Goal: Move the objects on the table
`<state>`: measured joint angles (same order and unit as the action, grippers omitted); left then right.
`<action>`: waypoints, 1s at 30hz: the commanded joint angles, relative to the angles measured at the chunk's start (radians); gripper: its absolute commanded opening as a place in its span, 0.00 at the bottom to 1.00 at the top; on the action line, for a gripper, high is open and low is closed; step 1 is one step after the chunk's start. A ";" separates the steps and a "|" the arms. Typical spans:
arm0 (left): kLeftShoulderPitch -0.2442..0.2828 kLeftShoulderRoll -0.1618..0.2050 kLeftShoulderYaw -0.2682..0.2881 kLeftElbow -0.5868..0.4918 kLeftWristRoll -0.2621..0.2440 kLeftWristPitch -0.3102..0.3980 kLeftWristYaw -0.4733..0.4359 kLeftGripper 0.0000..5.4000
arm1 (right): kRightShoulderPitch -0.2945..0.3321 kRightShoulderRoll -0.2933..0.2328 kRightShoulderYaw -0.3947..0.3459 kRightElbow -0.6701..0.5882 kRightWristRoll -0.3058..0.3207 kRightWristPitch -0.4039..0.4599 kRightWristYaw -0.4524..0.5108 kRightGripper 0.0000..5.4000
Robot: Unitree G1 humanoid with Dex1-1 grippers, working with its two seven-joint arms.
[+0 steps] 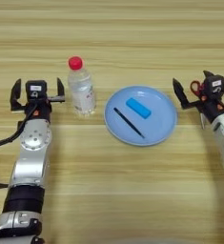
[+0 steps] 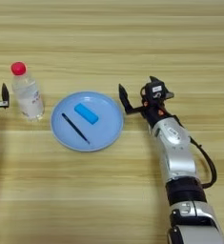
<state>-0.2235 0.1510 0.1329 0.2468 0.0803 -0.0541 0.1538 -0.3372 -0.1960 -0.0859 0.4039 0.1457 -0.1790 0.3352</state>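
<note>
My left gripper sits at the left edge of the frame, its two black fingers spread wide with nothing between them. It stands just left of the clear bottle, which is upright on the table with its red cap on top. The near finger is close to the bottle's side, though I cannot tell whether it touches. I judge that the spread fits the bottle's width, so this hand seems placed for a sideways grasp around the body.

The light-blue plate lies at the middle of the frame. Inside it rest the blue block, toward the upper right of the dish, and the black pen, lying diagonally across its left half. The two lie near each other but apart. With both already in the dish, I judge the plate serves as the collecting spot.

My right gripper is at the right of the frame, just beside the plate's right rim, with its fingers also parted. The red-handled scissors show at it, a red loop against the black finger and a pale blade below in the left eye view. They seem to lie on the table beneath the gripper, not pinched, though I cannot tell for sure. Being so near the rim, I judge they go to the plate next.
</note>
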 commanded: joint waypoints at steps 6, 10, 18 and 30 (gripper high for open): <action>-0.004 0.015 0.007 -0.006 0.000 -0.002 -0.011 1.00 | -0.002 0.005 0.001 -0.011 0.000 0.030 -0.007 1.00; -0.002 0.015 0.009 -0.007 -0.001 -0.003 -0.012 1.00 | 0.002 0.007 0.003 -0.018 -0.002 0.032 -0.007 1.00; 0.001 0.014 0.009 -0.013 0.000 -0.002 -0.013 1.00 | 0.008 0.006 0.006 -0.028 -0.004 0.033 -0.006 1.00; 0.010 -0.001 -0.005 -0.043 0.014 0.016 0.000 1.00 | 0.022 -0.037 0.050 -0.077 -0.035 0.082 0.047 1.00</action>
<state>-0.2209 0.1561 0.1371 0.2215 0.0820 -0.0519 0.1486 -0.3282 -0.2094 -0.0545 0.3615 0.1259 -0.1332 0.3638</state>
